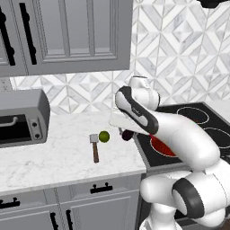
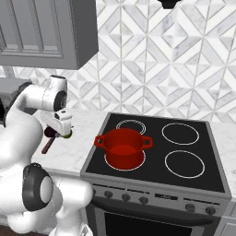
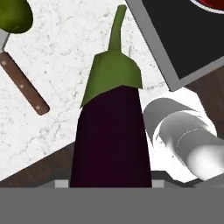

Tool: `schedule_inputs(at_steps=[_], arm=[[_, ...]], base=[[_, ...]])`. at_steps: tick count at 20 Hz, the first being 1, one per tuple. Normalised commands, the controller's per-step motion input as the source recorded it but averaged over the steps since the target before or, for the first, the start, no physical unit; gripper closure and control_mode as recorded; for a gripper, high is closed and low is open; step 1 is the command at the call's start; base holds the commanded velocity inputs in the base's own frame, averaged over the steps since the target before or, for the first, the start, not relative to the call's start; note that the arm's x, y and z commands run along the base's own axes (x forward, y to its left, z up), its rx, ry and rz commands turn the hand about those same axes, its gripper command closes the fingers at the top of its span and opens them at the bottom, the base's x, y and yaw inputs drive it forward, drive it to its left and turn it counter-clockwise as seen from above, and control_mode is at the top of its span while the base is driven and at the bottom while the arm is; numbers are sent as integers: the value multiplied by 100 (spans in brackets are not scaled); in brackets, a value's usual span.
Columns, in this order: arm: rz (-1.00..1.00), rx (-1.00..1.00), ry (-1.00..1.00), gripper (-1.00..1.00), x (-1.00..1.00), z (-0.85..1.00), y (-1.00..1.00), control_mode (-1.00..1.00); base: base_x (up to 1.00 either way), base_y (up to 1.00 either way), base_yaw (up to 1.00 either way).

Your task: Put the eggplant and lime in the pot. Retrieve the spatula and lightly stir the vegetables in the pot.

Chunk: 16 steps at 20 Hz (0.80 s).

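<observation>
Marble counter point(image 1: 67, 148) ran left of the black cooktop point(image 2: 184, 152), grey drawers under it, patterned tile behind. Nearest on the counter was the spatula point(image 1: 95, 148): wooden handle toward the front edge, grey head at the far end, touching or just short of the lime point(image 1: 104, 136), which sat just right of the head. Gripper point(image 1: 125, 130) was over the counter right of the lime, close to the stove's left edge, mostly hidden behind the arm's wrist in both base views. Eggplant point(image 3: 111, 131) sat in it: in the hand view the purple body filled the space between the fingers and ran down to the bottom of the view, green cap and stem pointing away from the hand, counter and stove edge well below it, so it looked lifted. Fingertips showed on either side of the eggplant; fingers looked closed onto it. In the left base view a dark bit of eggplant showed under the wrist. Pot point(image 2: 123, 146) was on the near-left burner, right of the gripper, with nothing visible inside. Toaster oven point(image 1: 20, 117) sat at the far left of the counter, grey wall cabinets point(image 1: 67, 36) above it.
</observation>
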Motion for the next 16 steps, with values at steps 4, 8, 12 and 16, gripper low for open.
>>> schedule_inputs(at_steps=[4, 8, 12, 16], arm=[[-19, 6, 19, 100, -38, 100, -31, -100], [-21, 8, 19, 100, -26, 76, -37, -100], [-27, 7, 17, 100, -2, 16, -79, -100], [-38, 5, 22, 100, 0, -3, -93, -100]], base=[[0, 0, 0], [0, 0, 0], [0, 0, 0], [0, 0, 0]])
